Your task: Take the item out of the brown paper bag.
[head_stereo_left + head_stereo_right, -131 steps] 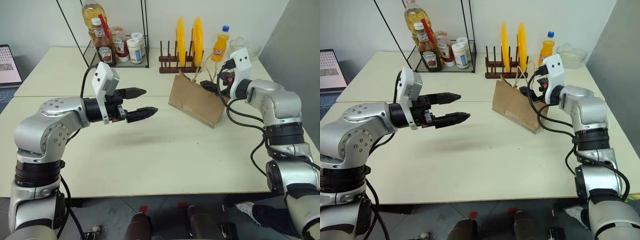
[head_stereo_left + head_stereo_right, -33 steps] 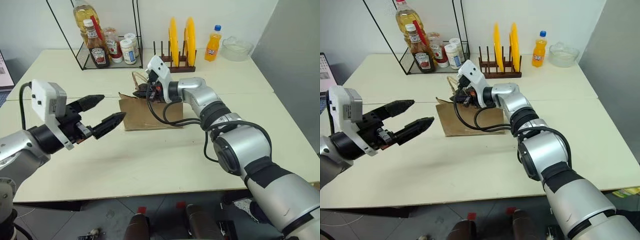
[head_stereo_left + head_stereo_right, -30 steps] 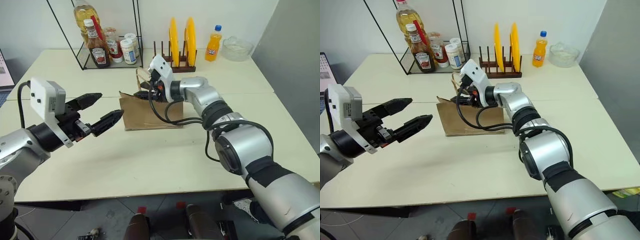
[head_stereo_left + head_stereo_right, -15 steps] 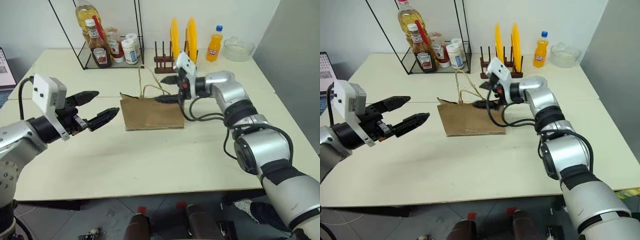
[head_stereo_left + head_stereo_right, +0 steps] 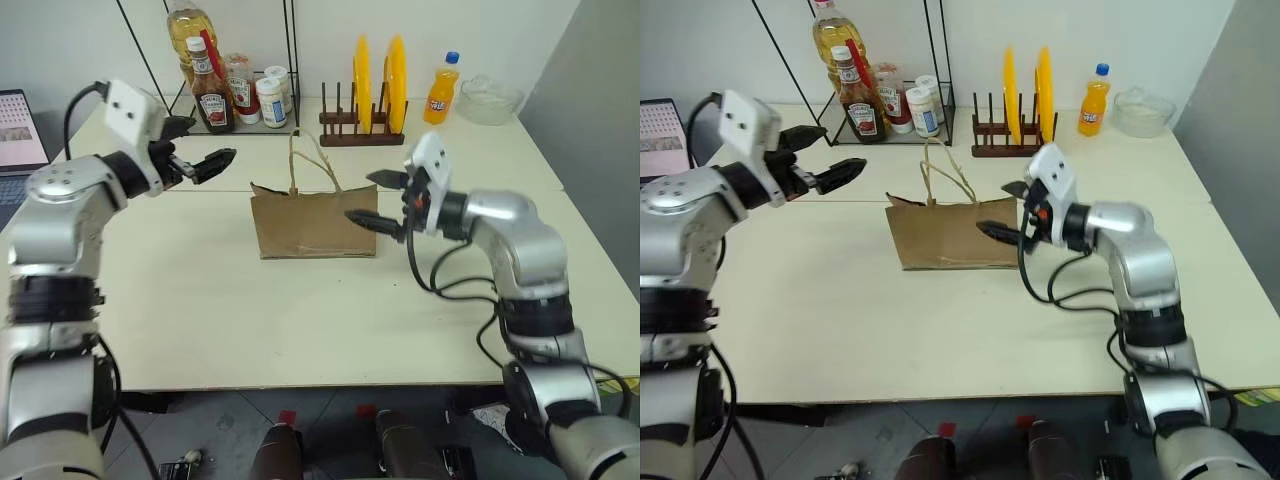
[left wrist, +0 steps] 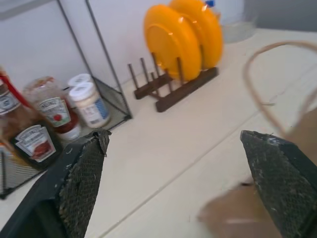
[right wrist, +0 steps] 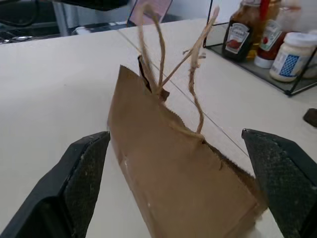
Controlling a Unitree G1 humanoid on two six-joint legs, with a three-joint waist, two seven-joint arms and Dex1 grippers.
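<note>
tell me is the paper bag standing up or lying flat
Standing upright: the brown paper bag rests on its bottom edge on the table, string handles sticking up. Its contents cannot be seen.

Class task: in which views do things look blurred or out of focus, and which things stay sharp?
Left wrist view: the paper bag and its string handle are blurred, the yellow plates sharper. Right wrist view: the bag is crisp, the sauce bottles behind soft. Eye views: evenly sharp.

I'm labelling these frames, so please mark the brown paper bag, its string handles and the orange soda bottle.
brown paper bag [image 5: 310, 225]: left eye view, its creased front face.
string handles [image 5: 945, 172]: right eye view, the upright loop.
orange soda bottle [image 5: 438, 95]: left eye view, its body.
</note>
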